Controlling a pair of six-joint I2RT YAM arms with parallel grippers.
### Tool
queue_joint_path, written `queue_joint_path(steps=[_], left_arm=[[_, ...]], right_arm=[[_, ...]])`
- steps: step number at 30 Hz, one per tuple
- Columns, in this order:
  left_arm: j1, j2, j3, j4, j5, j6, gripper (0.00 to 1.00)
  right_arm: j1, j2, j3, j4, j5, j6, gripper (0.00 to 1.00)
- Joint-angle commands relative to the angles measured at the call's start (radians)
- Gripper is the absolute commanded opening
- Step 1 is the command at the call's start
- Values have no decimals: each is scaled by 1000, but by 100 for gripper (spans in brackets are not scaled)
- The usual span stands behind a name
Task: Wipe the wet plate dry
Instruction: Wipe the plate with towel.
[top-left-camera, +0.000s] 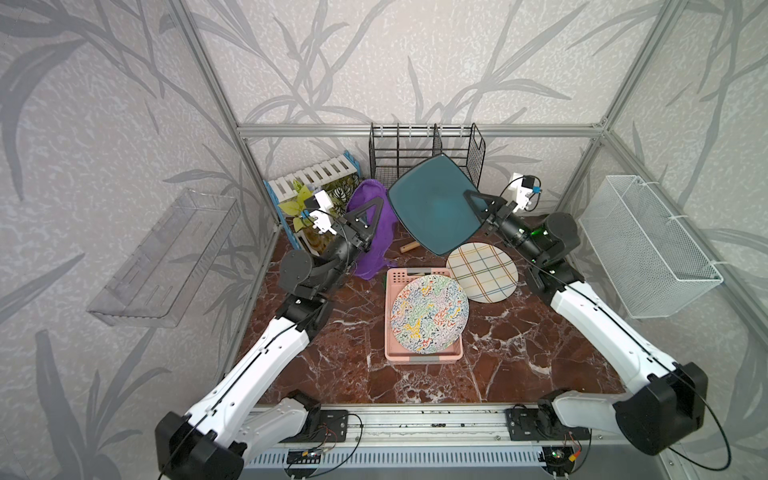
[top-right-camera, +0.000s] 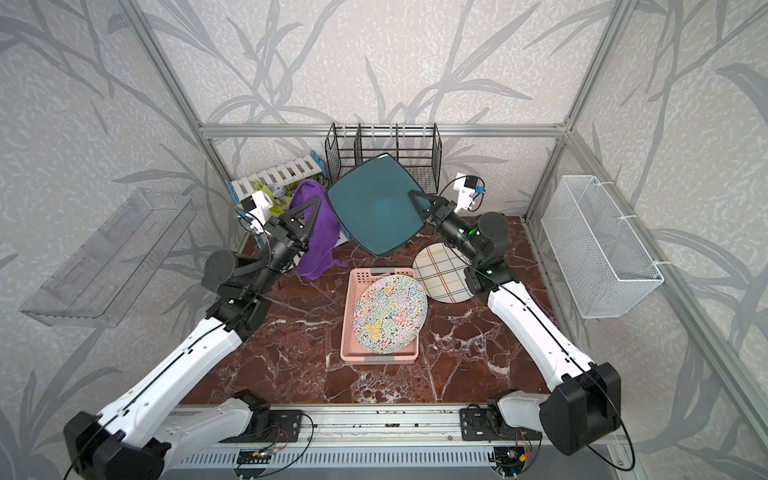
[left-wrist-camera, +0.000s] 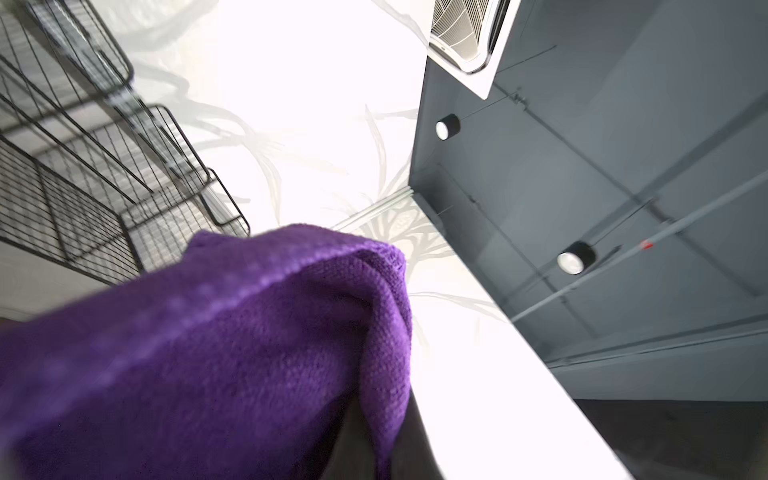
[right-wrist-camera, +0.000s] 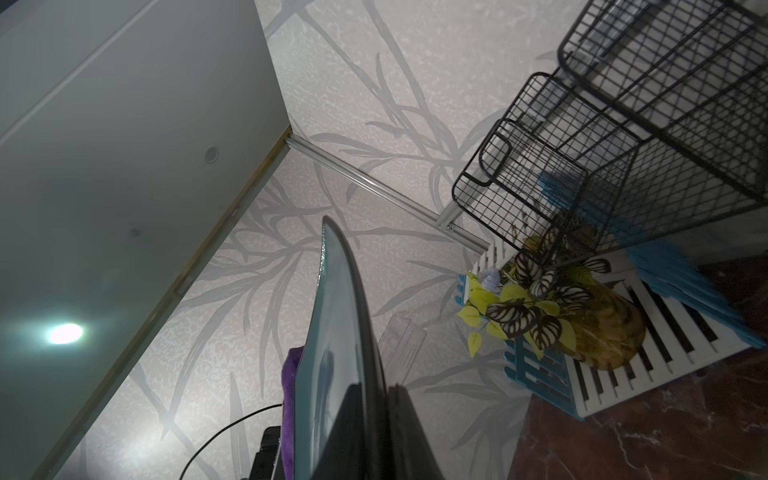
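Nearest the lens in both top views are the two white arms (top-left-camera: 257, 361) (top-right-camera: 183, 365) over the red-brown marble table (top-left-camera: 353, 353) (top-right-camera: 291, 353). Raised between them, the square teal plate (top-left-camera: 432, 203) (top-right-camera: 374, 208) hangs tilted, glossy face up, clear of the table. The right gripper (top-left-camera: 468, 196) (top-right-camera: 412, 195) is clamped on its rim. Just beside its other edge, the left gripper (top-left-camera: 375, 204) (top-right-camera: 316, 203) is closed on a fuzzy purple cloth (top-left-camera: 370, 245) (top-right-camera: 316, 245) that drapes down. Below lie a squiggle-patterned round plate (top-left-camera: 430, 313) across a pink perforated basket (top-left-camera: 424, 357) and a plaid plate (top-left-camera: 482, 272) beside it on the marble. A black wire rack (top-left-camera: 415, 153) stands behind.

Left wrist view: knitted cloth (left-wrist-camera: 228, 332) fills the foreground, partly hiding the jaws, the rack (left-wrist-camera: 83, 166) beyond.

Right wrist view: the plate (right-wrist-camera: 336, 332) runs edge-on from the dark fingers (right-wrist-camera: 415, 449), a sliver of cloth (right-wrist-camera: 291, 374) on its far side. A leafy plant (right-wrist-camera: 536, 307) in a white-and-blue slatted crate (right-wrist-camera: 665, 332) sits next to the rack (right-wrist-camera: 623, 124).
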Motion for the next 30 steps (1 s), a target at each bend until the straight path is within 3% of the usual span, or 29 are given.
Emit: queue_joint_path(steps=[1, 4, 7, 12, 25, 30], left_arm=[[6, 1, 29, -222, -11, 259, 0], [4, -5, 42, -248, -21, 348, 0], [-30, 21, 117, -365, -43, 514, 0], [-177, 190, 252, -577, -73, 739, 0], [-285, 543, 528, -724, 92, 822, 0], [-267, 520, 561, -636, 185, 747, 0]], right_arm=[[7, -71, -38, 6, 56, -25, 0], [6, -112, -69, -88, 127, -58, 0], [5, -149, -84, -204, 188, -127, 0], [11, -118, -67, -154, 75, -116, 0], [67, -118, -57, -135, 113, -83, 0], [-24, -150, -134, -152, 200, -39, 0]])
